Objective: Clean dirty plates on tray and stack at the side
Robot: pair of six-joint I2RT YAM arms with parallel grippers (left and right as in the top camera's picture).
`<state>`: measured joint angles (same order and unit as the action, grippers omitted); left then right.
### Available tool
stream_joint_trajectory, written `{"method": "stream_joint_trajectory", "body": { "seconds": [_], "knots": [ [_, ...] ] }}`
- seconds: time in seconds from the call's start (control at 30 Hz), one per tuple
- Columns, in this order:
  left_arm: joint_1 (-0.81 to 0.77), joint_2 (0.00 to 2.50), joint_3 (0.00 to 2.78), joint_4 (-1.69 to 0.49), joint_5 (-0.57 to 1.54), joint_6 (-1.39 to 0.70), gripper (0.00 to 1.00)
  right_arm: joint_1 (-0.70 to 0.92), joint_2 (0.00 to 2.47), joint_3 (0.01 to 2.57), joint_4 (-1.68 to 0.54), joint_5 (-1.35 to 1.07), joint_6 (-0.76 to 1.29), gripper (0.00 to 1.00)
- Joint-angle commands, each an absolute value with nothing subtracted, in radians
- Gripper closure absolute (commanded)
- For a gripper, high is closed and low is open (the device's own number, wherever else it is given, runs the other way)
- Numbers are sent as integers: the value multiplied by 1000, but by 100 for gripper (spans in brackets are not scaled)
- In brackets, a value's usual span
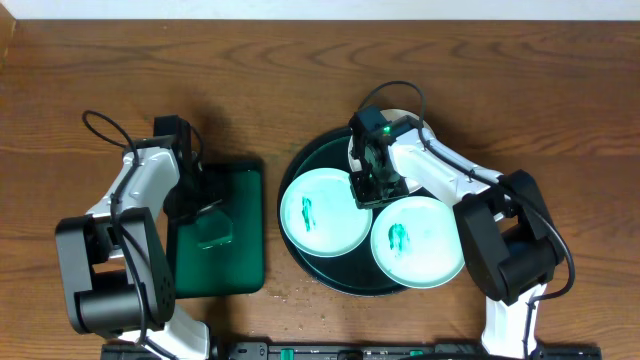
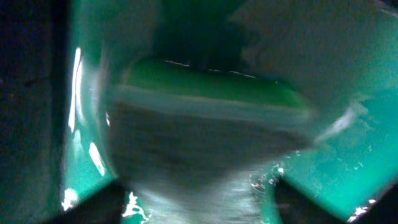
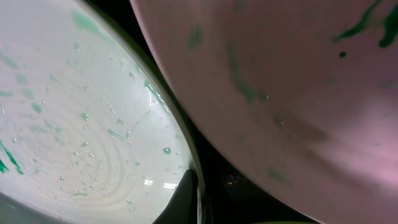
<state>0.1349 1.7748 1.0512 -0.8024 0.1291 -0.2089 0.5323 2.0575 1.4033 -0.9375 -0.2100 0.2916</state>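
Two arms reach over one wooden table (image 1: 90, 80). On its right half sits the one round tray (image 1: 322, 157), dark and rimmed. One smaller rectangular tray (image 1: 245, 250), green, lies just beside it to the left.

Three plates are on the round tray. The left plate (image 1: 322, 212) and the right plate (image 1: 418, 240) lie side by side at the near edge, each with a teal smear in the middle. The third plate (image 1: 398, 118) sits at the far side, mostly hidden under the right arm, so only a strip of its rim shows.

The right gripper (image 1: 368, 192) hangs low between the three plates. Its jaws are shut. The right wrist view shows a dark fingertip (image 3: 186, 196) on each side of the rim of a plate spotted with teal droplets. A second plate, looking pinkish with green streaks, fills the rest of that view. Both are cut off by the frame.

The left gripper (image 1: 205, 212) is down over the rectangular tray, at a pale lump (image 1: 214, 232). Its wrist view is blurred green and grey, so neither its opening nor any hold can be made out.
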Motion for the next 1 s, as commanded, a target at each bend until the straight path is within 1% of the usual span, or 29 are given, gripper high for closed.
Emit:
{"method": "stream_joint_trajectory", "body": {
  "seconds": [0.0, 0.03, 0.07, 0.13, 0.17, 0.2, 0.23, 0.27, 0.3, 0.33, 0.37, 0.4, 0.47, 0.5, 0.57, 0.77, 0.97],
  "knots": [
    [136, 1784, 1035, -801, 149, -204, 70, 551, 2075, 1399, -934, -237, 272, 99],
    [136, 1785, 1035, -801, 149, -204, 67, 551, 2075, 1399, -934, -237, 272, 99],
    [136, 1785, 1035, -801, 149, -204, 59, 551, 2075, 1399, -934, -237, 272, 99],
    [136, 1784, 1035, -801, 149, -204, 52, 551, 2075, 1399, -934, -237, 272, 99],
    [136, 1784, 1035, -801, 149, -204, 52, 551, 2075, 1399, -934, -237, 272, 99],
    [136, 1784, 1035, -801, 149, -204, 53, 551, 2075, 1399, -934, -237, 272, 99],
    [136, 1784, 1035, -800, 149, -204, 64, 551, 2075, 1399, -934, -237, 272, 99],
    [136, 1784, 1035, -799, 149, -204, 71, 552, 2075, 1399, -934, -237, 272, 99],
    [136, 1784, 1035, -798, 149, -204, 72, 551, 2075, 1399, -933, -237, 272, 99],
    [136, 1784, 1035, -798, 149, -204, 64, 551, 2075, 1399, -933, -237, 272, 99],
    [136, 1784, 1035, -798, 149, -204, 45, 551, 2075, 1399, -932, -237, 272, 99],
    [136, 1784, 1035, -798, 149, -204, 40, 551, 2075, 1399, -931, -237, 272, 99],
    [136, 1784, 1035, -798, 149, -204, 39, 551, 2075, 1399, -931, -237, 272, 99],
    [136, 1784, 1035, -798, 150, -204, 36, 551, 2075, 1399, -931, -237, 272, 99],
    [136, 1784, 1035, -801, 150, -204, 23, 551, 2075, 1399, -931, -237, 272, 99],
    [136, 1776, 1050, -844, 150, -204, 24, 551, 2075, 1399, -931, -237, 272, 99],
    [136, 1720, 1059, -859, 150, -204, 28, 551, 2075, 1399, -924, -237, 272, 99]
  ]
}}
